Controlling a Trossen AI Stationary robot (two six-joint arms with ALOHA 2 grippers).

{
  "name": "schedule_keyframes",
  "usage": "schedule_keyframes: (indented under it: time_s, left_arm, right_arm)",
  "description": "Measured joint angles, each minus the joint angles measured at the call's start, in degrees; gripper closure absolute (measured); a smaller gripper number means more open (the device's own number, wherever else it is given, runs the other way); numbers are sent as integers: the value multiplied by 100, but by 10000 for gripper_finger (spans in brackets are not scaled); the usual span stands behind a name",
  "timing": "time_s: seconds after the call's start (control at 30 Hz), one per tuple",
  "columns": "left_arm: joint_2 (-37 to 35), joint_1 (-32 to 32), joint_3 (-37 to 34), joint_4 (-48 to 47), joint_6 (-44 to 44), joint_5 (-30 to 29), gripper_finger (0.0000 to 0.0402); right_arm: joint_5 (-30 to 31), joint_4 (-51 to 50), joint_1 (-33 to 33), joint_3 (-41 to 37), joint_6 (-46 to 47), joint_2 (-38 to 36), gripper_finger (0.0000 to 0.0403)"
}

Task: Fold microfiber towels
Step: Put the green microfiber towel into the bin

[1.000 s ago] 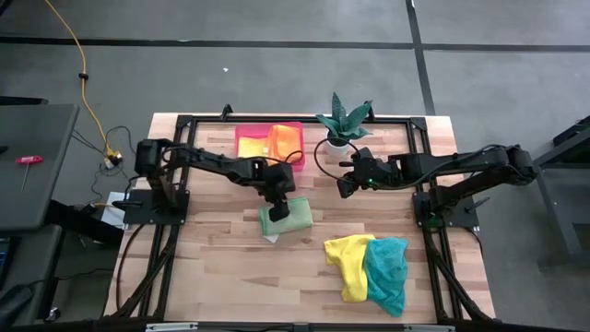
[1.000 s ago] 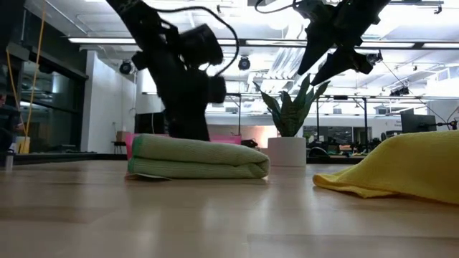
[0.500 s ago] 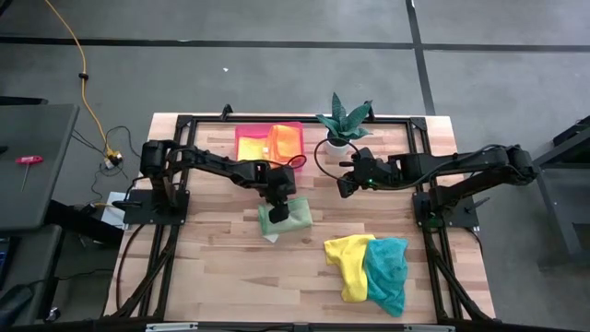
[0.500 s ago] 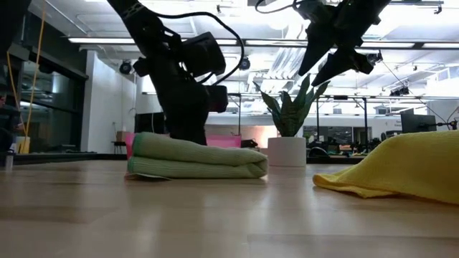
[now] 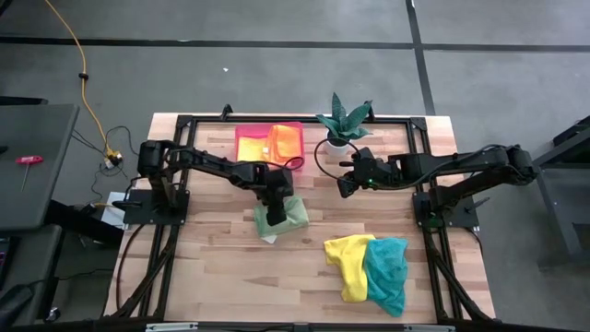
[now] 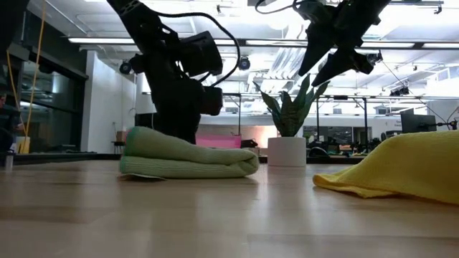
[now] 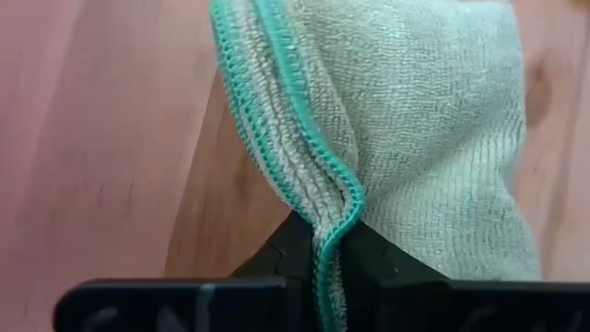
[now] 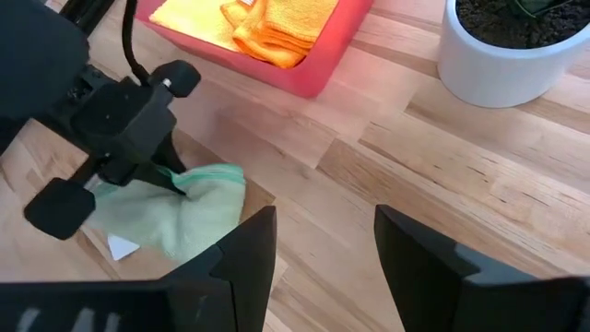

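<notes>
At the table's near edge, a yellow towel (image 5: 348, 264) and a teal towel (image 5: 388, 273) lie crumpled, touching. At mid-table, the left gripper (image 5: 274, 211) pinches the stitched edge of the folded light green towel (image 5: 284, 215), fingers (image 7: 369, 267) clenched on the hem. The right gripper (image 5: 345, 186) hangs above the table with fingers spread, grasping nothing. Farther back, a pink tray (image 5: 245, 136) holds folded orange towel (image 5: 286, 141) and yellow cloths beside a potted plant (image 5: 342, 121).

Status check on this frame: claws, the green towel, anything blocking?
Left claw shut on folded green towel, mid-table. Right claw open, hovering near potted plant, empty. Nothing in the way.
</notes>
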Motion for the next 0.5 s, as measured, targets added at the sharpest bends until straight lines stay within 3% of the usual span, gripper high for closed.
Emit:
schedule_keyframes:
  time_s: [0.5]
  left_arm:
    - [-2277, 656, 6, -385, -525, 243, 398]
  right_arm:
    - [32, -112, -4, 0, -42, 4, 226]
